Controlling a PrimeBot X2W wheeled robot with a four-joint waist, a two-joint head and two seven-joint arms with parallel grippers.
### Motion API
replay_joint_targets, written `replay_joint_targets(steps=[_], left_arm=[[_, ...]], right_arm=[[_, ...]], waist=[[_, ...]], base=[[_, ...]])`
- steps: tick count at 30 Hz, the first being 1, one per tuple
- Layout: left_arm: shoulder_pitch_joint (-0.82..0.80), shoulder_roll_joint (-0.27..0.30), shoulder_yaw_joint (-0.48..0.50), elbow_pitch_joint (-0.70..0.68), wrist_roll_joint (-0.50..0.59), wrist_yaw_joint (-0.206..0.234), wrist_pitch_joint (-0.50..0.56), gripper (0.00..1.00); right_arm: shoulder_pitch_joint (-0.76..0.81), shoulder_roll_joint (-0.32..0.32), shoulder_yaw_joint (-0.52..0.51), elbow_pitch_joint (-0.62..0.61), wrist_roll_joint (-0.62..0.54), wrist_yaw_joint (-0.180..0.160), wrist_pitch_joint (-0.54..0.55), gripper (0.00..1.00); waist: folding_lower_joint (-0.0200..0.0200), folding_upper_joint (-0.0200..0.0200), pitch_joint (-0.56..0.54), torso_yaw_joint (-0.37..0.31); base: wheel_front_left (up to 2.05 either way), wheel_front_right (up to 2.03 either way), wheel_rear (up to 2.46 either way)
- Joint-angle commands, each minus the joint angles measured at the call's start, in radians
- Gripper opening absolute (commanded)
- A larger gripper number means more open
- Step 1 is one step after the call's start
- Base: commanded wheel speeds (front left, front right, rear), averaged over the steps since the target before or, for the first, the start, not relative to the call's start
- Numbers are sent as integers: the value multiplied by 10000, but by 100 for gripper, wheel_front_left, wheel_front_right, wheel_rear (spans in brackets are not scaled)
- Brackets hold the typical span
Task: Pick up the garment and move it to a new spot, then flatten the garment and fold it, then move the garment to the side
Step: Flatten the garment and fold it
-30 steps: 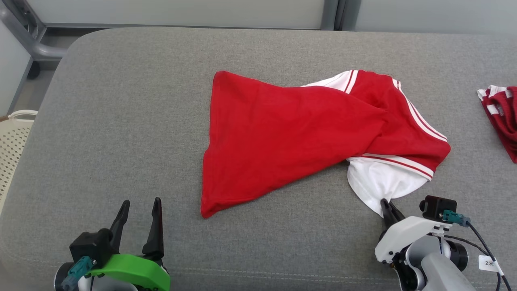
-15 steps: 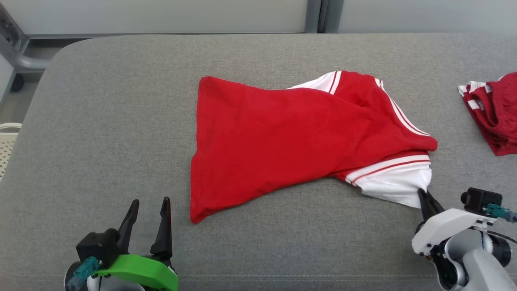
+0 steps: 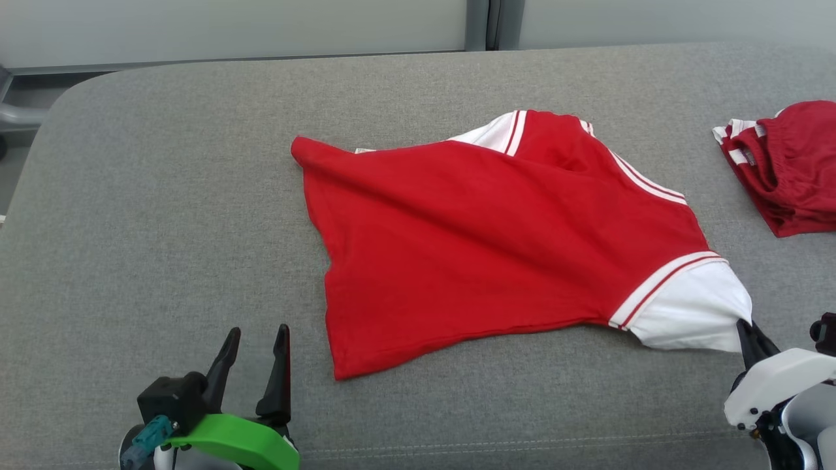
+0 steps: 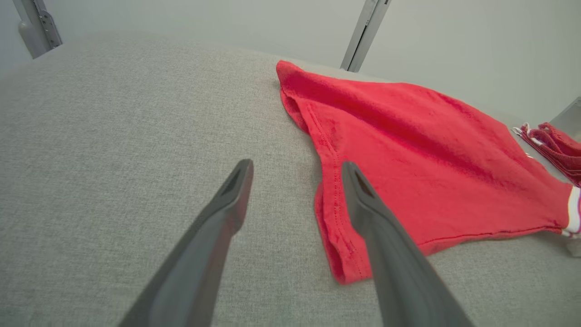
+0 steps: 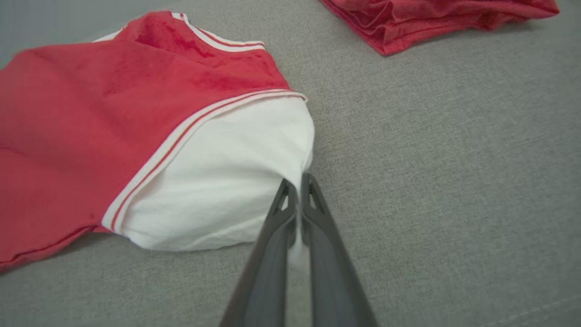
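1. Here, the white sleeve (image 3: 695,313) of the garment (image 3: 496,235) is pinched in the clenched right gripper (image 3: 748,333).
2. The garment is spread across the cushion (image 3: 163,215), long axis left to right.
3. Its free hem corner (image 3: 342,367) is found nearest the left gripper (image 3: 257,334), parted and empty.

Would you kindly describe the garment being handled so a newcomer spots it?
On the grey cushion, a large red shirt lies spread in the middle. Unlike the darker crumpled garment at the right edge, its white sleeve is pinched by the right end effector.
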Motion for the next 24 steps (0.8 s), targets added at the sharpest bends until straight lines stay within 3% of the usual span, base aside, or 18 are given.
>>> replay_joint_targets(steps=[1,11,18,24], left_arm=[[-63,-32,-28,8,-13,-40,6,100],[-73,-526,-815,528,-485,-620,836,100],[-495,-1070,-1290,1511,-968,-1208,1503,100],[-951,-1407,-1231,2605,-1298,-1414,1677,100]], right_arm=[[140,29,-22,-15,-53,-12,55,0],[187,67,-374,462,-549,-12,-62,0],[57,100,-254,555,-573,-12,-158,0],[-55,66,-71,698,-468,-12,-273,0]], waist=[[0,-1,-1,4],[0,-1,-3,15],[0,-1,-29,-40],[0,-1,-44,-182]], base=[[0,0,0],[0,0,0],[0,0,0],[0,0,0]])
